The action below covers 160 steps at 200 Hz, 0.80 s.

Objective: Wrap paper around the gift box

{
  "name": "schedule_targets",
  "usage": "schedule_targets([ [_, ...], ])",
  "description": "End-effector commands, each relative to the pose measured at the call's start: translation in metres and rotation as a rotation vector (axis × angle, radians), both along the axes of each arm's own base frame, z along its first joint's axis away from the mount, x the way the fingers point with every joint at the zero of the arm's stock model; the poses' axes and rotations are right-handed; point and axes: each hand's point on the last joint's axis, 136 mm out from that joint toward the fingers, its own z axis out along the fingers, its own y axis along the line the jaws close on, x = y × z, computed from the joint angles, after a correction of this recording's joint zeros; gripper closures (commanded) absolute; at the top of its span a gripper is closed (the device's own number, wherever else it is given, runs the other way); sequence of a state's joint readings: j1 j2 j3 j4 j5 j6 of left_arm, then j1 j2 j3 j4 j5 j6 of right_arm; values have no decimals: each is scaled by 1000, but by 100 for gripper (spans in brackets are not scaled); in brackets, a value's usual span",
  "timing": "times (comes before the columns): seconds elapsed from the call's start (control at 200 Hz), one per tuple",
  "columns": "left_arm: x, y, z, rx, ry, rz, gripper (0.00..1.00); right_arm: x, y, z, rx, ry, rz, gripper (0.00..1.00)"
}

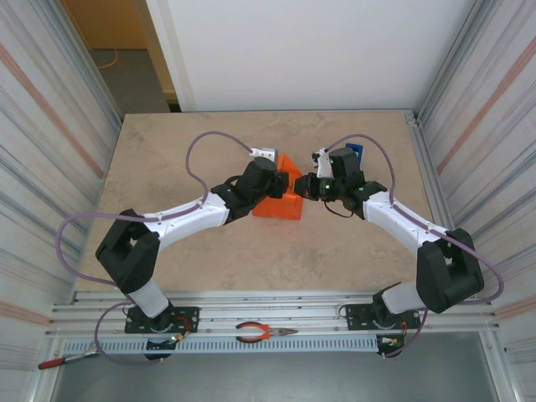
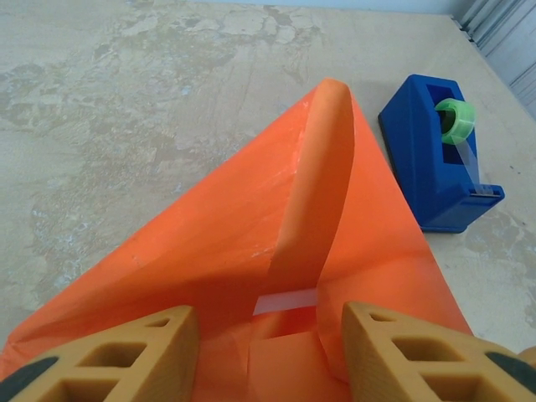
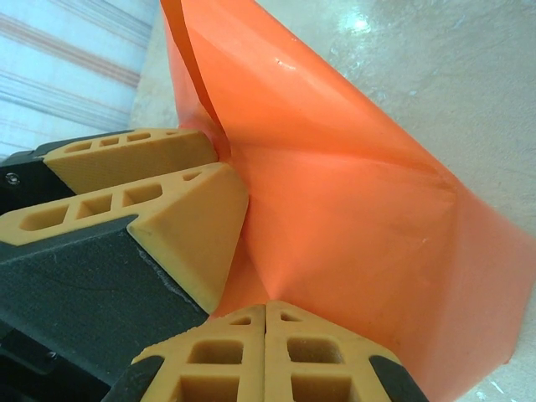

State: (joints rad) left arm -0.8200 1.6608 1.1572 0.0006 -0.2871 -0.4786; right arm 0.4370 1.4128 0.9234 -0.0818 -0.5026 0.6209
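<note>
Both arms reach inward to the paper [image 1: 280,203] — left claw [image 2: 270,311] parted astride a fold, right claw [image 3: 266,311] clenched.

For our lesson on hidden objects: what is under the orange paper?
Orange paper folds and a clear tape strip on a seam are visible. Anything beneath, the gift box included, is covered.

a wide beige stone-look bench [image 1: 251,268] sits between striped cloth curtains on both sides. a plain white wall [image 1: 310,50] stands behind. a silver metal rail [image 1: 293,311] runs along the near edge.
</note>
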Motion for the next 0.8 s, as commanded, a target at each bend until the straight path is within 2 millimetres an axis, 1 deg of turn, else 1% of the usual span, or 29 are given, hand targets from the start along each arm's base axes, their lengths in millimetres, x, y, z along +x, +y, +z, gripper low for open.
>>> schedule_targets([
  [0.0,-19,8,-49,145,107,-3,52,-19,-4,-33,-45,118,9,100],
  [0.12,-24,12,-64,227,92,9,54,-18,-2,-26,-37,108,13,100],
  [0.205,-26,16,-71,274,76,19,55,-14,-1,-14,-16,94,19,100],
  [0.301,-30,18,-81,326,67,21,55,-3,-5,12,31,55,6,100],
  [0.396,-32,19,-88,356,68,26,55,10,-18,44,72,-2,-30,100],
  [0.436,-33,19,-92,367,70,26,55,17,-25,55,86,-22,-47,100],
  [0.476,-34,19,-94,375,68,28,55,23,-31,60,92,-31,-63,100],
  [0.536,-35,18,-97,388,67,27,55,34,-40,62,98,-24,-85,100],
  [0.631,-36,18,-102,407,66,29,55,55,-52,54,113,12,-123,100],
  [0.732,-37,18,-106,420,69,33,55,77,-54,42,152,64,-124,100],
  [0.797,-38,18,-108,423,71,33,55,88,-49,32,169,101,-107,100],
])
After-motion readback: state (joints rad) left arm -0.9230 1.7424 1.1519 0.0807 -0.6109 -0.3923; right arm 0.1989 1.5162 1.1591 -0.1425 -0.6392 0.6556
